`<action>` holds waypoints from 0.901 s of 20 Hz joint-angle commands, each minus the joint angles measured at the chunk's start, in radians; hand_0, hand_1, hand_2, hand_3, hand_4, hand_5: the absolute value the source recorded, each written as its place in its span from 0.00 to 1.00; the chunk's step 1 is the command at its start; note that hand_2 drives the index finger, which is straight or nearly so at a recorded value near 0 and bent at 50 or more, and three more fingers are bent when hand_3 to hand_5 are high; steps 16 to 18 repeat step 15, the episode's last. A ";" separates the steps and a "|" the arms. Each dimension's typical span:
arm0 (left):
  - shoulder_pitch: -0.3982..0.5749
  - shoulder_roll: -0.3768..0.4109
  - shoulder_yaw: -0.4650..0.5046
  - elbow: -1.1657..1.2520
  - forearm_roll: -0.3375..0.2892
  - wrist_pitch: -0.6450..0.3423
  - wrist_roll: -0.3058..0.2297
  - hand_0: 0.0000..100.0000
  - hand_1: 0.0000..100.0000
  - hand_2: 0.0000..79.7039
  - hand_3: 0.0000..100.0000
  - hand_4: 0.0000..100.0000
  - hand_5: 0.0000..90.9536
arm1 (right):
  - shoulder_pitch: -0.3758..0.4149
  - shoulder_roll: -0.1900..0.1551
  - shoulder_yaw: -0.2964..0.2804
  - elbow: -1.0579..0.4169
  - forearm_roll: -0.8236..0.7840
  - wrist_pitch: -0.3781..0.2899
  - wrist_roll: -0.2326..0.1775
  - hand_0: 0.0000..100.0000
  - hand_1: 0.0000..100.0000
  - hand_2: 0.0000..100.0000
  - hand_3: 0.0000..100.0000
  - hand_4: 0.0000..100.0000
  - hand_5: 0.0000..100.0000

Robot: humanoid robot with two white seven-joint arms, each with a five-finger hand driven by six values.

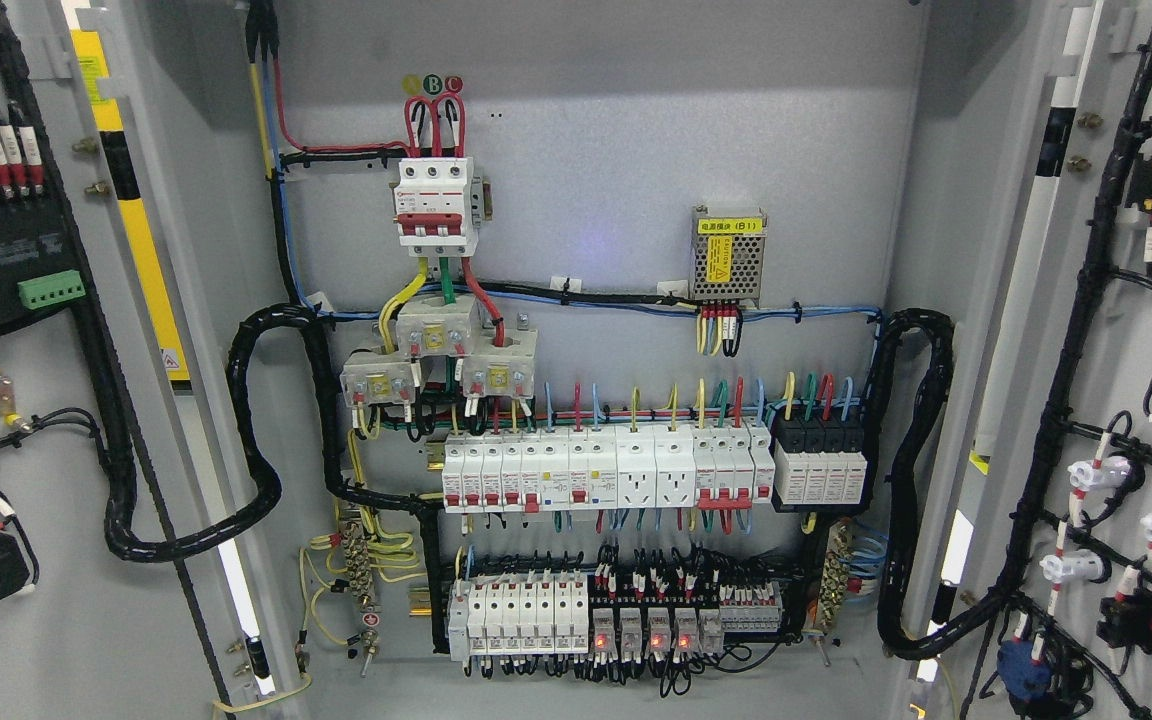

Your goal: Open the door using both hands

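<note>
Showing both doors, left (56, 600) and right (1116, 400), swung wide beside the panel (596, 250); no hands visible, finger state impossible to tell; pushing further risks straining the cables (256, 440) at the hinges

Legible marks, placed relative to the three-pole breaker (435, 203):
- Just above it: round phase tags (433, 84); "B" (green) and "C" (red) readable, yellow one unreadable.
- To its right: power supply (728, 255), yellow label (731, 227) with Chinese characters and "(B1)"; warning sticker below it, print too small.
- Other device labels unreadable.
</note>
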 commanded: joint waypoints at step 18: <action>-0.008 0.023 -0.112 0.188 -0.021 0.051 0.011 0.00 0.00 0.00 0.00 0.00 0.00 | -0.144 0.036 0.010 0.413 0.133 0.212 -0.036 0.20 0.12 0.00 0.00 0.00 0.00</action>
